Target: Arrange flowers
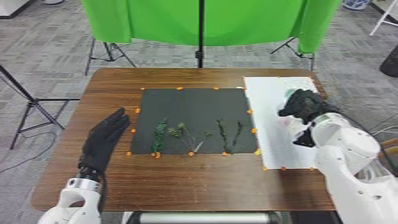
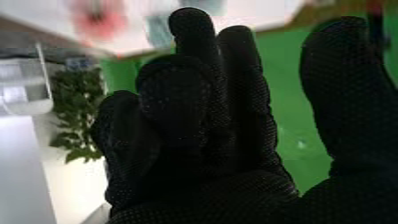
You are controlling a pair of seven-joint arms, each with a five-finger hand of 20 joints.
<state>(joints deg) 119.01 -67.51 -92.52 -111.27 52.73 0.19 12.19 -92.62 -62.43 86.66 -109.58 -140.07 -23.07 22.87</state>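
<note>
At the near side of the brown table (image 1: 191, 192), a white roller-like bar (image 1: 204, 218) is seen. Farther in, a dark mat (image 1: 197, 105) is laid out, with four green sprigs on its nearer half. The leafy sprig (image 1: 160, 136), leftmost, is set with its long axis almost straight from near to far. Beside it, the branched sprig (image 1: 188, 139) is gathered at its pale, near end, and its branches are spread away from the near edge, some toward the left and one toward the right. Farther right, two slender sprigs (image 1: 224, 134) are set side by side, apart at their far ends and angled closer together at their near ends.

To the left of the dark mat, the left hand (image 1: 105, 140) is held with its fingers straight, directed away from the near edge and slightly rightward. Over the white mat (image 1: 271, 112) at the right, the right hand (image 1: 306, 106) is held; in the right wrist view its fingers are loosely extended, with the thumb well apart. Near it on the white mat, a reddish patch (image 2: 96, 22) is seen, too blurred to be identified.

Beyond the table, a green cloth (image 1: 151, 22) is hung behind a black pole (image 1: 201, 35).
</note>
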